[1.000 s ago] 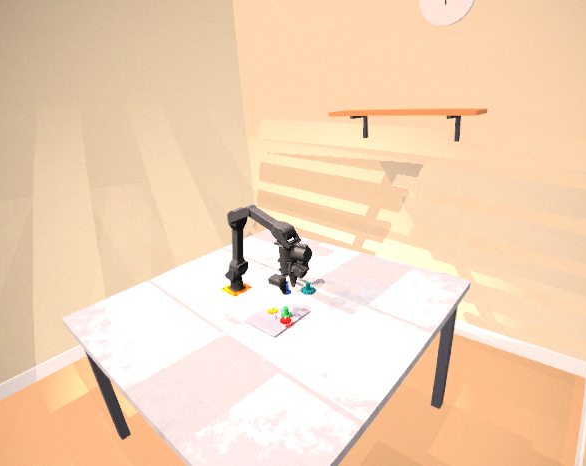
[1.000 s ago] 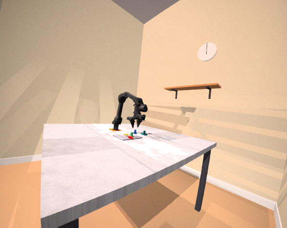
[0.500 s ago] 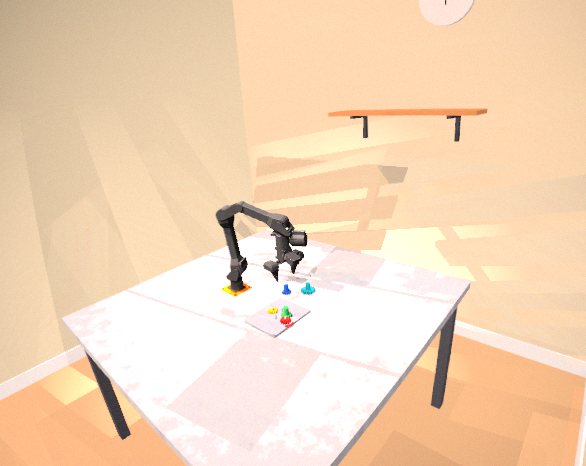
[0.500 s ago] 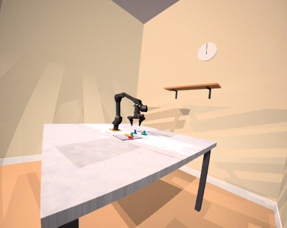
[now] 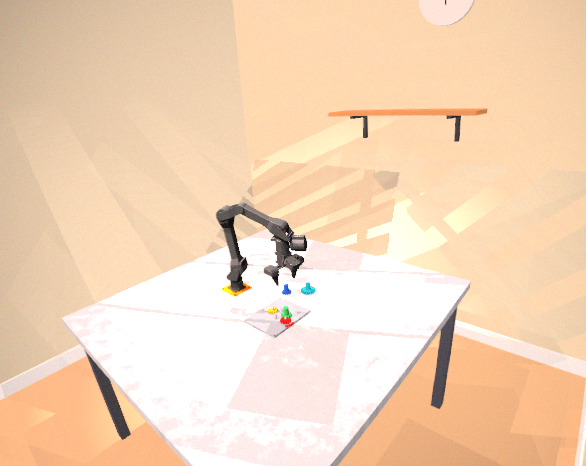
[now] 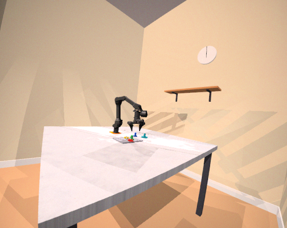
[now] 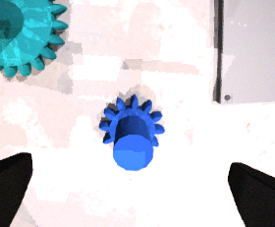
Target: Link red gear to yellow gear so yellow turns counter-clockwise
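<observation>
standing below open gripper (image 5: 284,280) (image 6: 135,130) (image 7: 133,168), blue gear (image 5: 286,290) (image 6: 135,135) (image 7: 133,129)

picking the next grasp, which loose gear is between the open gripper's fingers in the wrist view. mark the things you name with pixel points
The blue gear (image 5: 286,290) (image 6: 135,135) (image 7: 133,152); the larger teal one (image 5: 307,289) (image 6: 144,136) (image 7: 23,38) lies off to one side.

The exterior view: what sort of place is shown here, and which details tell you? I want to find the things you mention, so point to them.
Probably a plain workroom or robot test room: a small black arm (image 5: 237,250) (image 6: 118,112) on a table (image 5: 293,380) (image 6: 94,166), a wall shelf (image 5: 409,112) (image 6: 192,89) and a clock (image 6: 210,55).
</observation>
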`<action>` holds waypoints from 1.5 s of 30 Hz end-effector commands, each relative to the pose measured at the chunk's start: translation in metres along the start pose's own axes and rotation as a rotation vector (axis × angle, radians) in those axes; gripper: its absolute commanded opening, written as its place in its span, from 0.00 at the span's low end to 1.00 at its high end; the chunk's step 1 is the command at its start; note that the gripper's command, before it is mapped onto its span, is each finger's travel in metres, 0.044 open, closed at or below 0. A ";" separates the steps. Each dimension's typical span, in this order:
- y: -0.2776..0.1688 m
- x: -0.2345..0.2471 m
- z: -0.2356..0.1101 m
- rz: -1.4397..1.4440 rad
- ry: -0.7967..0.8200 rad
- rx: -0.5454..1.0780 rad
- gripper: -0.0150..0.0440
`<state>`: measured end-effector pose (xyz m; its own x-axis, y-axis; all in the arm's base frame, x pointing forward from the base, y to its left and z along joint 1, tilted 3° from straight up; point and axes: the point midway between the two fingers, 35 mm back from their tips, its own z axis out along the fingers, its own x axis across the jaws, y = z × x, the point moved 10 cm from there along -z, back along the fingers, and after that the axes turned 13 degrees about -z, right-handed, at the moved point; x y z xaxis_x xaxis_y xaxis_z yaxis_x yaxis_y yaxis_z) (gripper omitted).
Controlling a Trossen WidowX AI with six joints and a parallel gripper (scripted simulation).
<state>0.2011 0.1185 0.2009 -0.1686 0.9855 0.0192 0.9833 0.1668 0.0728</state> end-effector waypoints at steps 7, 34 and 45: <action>0.000 0.000 0.018 0.007 -0.005 0.002 1.00; 0.000 0.000 0.026 0.007 -0.005 0.002 0.33; 0.000 0.000 0.023 0.007 -0.005 0.002 0.25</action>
<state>0.2025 0.1195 0.1752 -0.1680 0.9856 0.0170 0.9836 0.1665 0.0689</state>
